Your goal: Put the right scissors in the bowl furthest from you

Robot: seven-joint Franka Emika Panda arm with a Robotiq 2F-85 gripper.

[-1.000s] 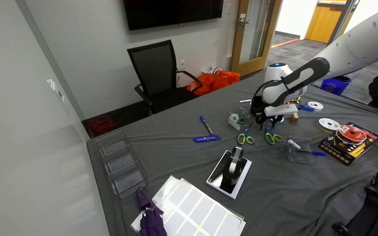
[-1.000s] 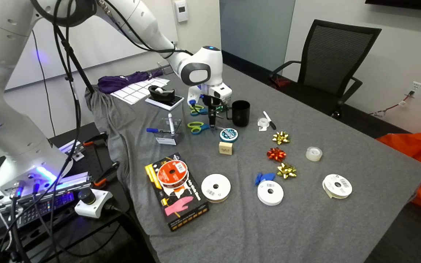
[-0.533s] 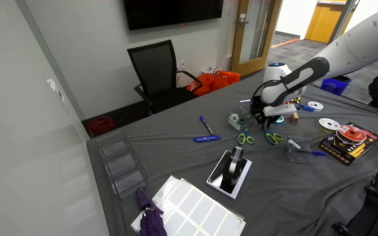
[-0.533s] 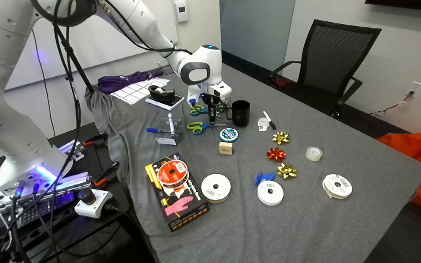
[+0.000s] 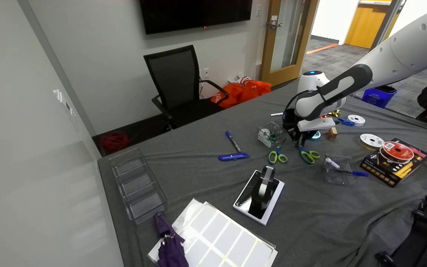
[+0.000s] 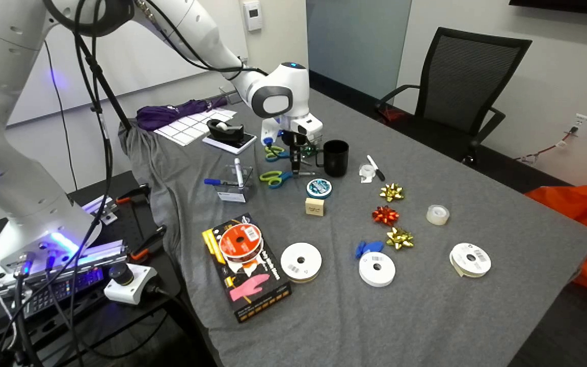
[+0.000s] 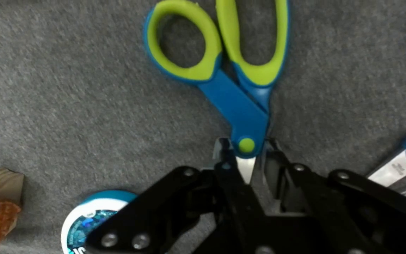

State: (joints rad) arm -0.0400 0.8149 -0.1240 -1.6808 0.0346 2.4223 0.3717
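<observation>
My gripper (image 7: 247, 145) is shut on the right scissors (image 7: 247, 113), its two fingers (image 7: 224, 151) at either side of the pivot. These scissors (image 5: 302, 149) have green-and-blue handles and lie flat on the grey cloth. Part of the metal blade shows; the rest is hidden by the gripper in the wrist view. A similar pair of scissors (image 5: 277, 149) lies beside them, with its blade partly in the wrist view. Which vessel is the bowl furthest from me I cannot tell. A clear square container (image 5: 277, 127) with tape and green ribbon stands close by; another clear container (image 5: 335, 178) holds pens.
A black mug (image 6: 335, 159) stands next to the gripper. Near the blades lie a round tin (image 6: 319, 188) and a wooden block (image 6: 314, 207). Ribbon spools, bows and a boxed item (image 6: 252, 290) are spread about. A tape dispenser (image 5: 262, 193) and a divided clear tray (image 5: 127, 187) are farther off.
The gripper's fingers have closed in around the scissors, which shifted and turned slightly as they met. The arm has barely moved. At the edge, a person's hand has shifted.
</observation>
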